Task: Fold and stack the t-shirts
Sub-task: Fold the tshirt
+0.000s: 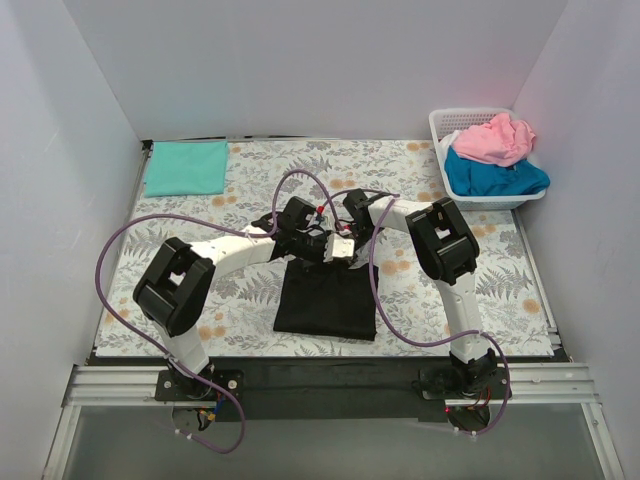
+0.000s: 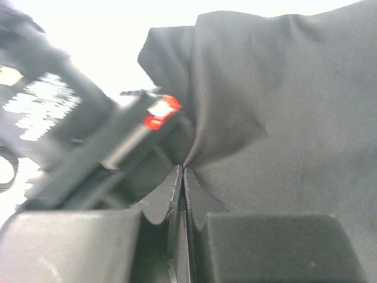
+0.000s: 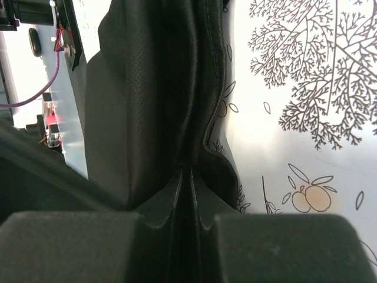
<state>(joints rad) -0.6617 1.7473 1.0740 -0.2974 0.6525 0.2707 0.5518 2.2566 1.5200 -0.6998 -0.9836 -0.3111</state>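
The black t-shirt (image 1: 326, 300) lies as a dark rectangle on the patterned table cloth at the front centre. Both grippers meet at its far edge. My left gripper (image 1: 312, 244) is shut, and the black cloth (image 2: 283, 118) puckers into its closed fingertips (image 2: 182, 171). My right gripper (image 1: 346, 250) is shut on a thin bit of the same shirt (image 3: 147, 88), pinched between its tips (image 3: 189, 174). A mint-green t-shirt (image 1: 186, 167) lies folded flat at the back left. The pink t-shirt (image 1: 493, 138) and the bright blue t-shirt (image 1: 495, 176) sit crumpled in the basket.
The white lattice basket (image 1: 440, 125) stands at the back right corner. The flower-and-fern table cloth (image 1: 490, 285) covers the table between white walls. Purple cables (image 1: 110, 270) loop over both arms.
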